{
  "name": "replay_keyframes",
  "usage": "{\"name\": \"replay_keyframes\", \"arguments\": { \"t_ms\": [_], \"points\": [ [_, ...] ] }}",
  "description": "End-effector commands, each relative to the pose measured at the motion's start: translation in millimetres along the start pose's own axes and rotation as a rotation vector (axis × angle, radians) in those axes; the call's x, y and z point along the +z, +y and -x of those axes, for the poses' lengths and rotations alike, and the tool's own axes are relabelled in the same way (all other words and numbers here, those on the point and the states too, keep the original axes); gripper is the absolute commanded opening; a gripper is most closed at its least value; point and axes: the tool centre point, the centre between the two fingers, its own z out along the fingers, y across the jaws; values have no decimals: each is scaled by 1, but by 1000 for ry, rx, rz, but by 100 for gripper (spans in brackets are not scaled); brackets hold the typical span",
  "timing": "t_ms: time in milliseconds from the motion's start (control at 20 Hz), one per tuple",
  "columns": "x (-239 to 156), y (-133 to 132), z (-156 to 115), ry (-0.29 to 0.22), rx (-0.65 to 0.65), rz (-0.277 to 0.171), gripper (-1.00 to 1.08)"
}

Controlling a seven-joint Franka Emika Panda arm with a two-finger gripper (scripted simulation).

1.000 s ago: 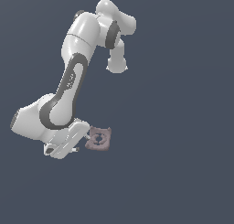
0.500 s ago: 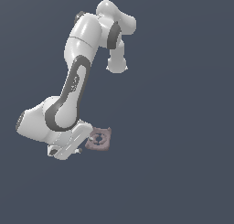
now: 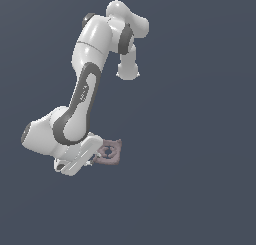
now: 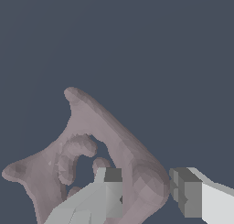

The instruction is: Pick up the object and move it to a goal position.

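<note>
The object (image 3: 112, 151) is a small flat pinkish-brown piece with rounded corners and a ringed hole in its centre, lying low in the exterior view just to the right of the arm's hand. In the wrist view the object (image 4: 91, 141) fills the lower half. My gripper (image 4: 146, 191) straddles one side of it. One fingertip (image 4: 109, 189) sits at the central hole and the other fingertip (image 4: 185, 191) is against the outer edge. The jaws are narrowed onto that rim with almost no gap. In the exterior view the gripper (image 3: 98, 155) is mostly hidden under the white hand.
The white arm (image 3: 85, 99) folds over the scene from the upper middle down to the exterior view's lower left. Everything else is a plain dark blue-grey ground.
The arm's lower links have shifted slightly toward the exterior view's right. The object has stayed at nearly the same spot by the hand.
</note>
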Motion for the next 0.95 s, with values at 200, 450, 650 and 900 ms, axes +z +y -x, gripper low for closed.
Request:
{"name": "replay_keyframes", "arguments": {
  "t_ms": [200,450,650,900],
  "points": [
    [8,-2,1,-5,1,-10,-100],
    [-7,-4,-3,0,1,-1,-100],
    [-26,-15,-12,-4,0,-6,-100],
    [-36,-21,-17,-7,-1,-9,-100]
  ]
}}
